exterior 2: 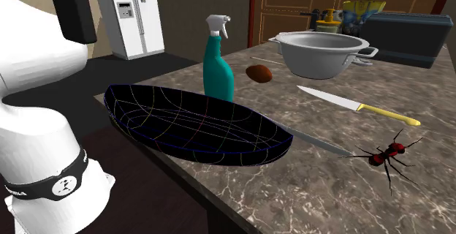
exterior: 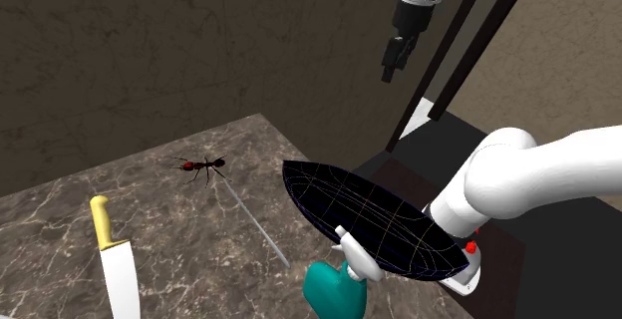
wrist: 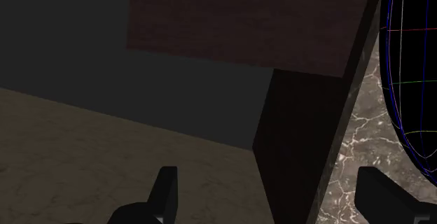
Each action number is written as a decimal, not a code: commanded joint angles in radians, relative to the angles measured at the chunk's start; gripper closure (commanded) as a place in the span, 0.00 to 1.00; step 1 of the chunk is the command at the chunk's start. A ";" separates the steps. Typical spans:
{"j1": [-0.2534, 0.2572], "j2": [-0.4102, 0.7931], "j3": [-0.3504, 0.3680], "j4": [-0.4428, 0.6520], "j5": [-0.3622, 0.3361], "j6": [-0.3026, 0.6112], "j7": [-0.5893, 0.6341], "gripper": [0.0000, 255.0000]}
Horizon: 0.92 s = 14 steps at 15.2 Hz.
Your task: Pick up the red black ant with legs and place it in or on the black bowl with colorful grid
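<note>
Shoulder view puts the pincer [exterior: 390, 72] high above the stand, well apart from the ant [exterior: 202, 165], which lies flat near the worktop's far edge, toward its corner. The wrist view shows its fingers [wrist: 165, 191] standing apart with nothing between them. The black gridded bowl [exterior: 374, 217] sits along the worktop's edge nearest the stand. The step in hand is the reach: carry the pincer across above the bowl, descend straight over the ant's red-black body, and close across the body, since the thin legs would likely slip.
</note>
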 commanded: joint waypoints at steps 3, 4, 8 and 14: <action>0.020 0.047 0.016 -0.004 0.023 0.049 0.012 0.00; 0.030 0.072 0.024 -0.004 0.034 0.073 0.017 0.00; 0.069 0.178 0.057 0.006 0.077 0.167 0.036 0.00; 0.122 0.352 0.107 0.053 0.132 0.295 0.056 0.00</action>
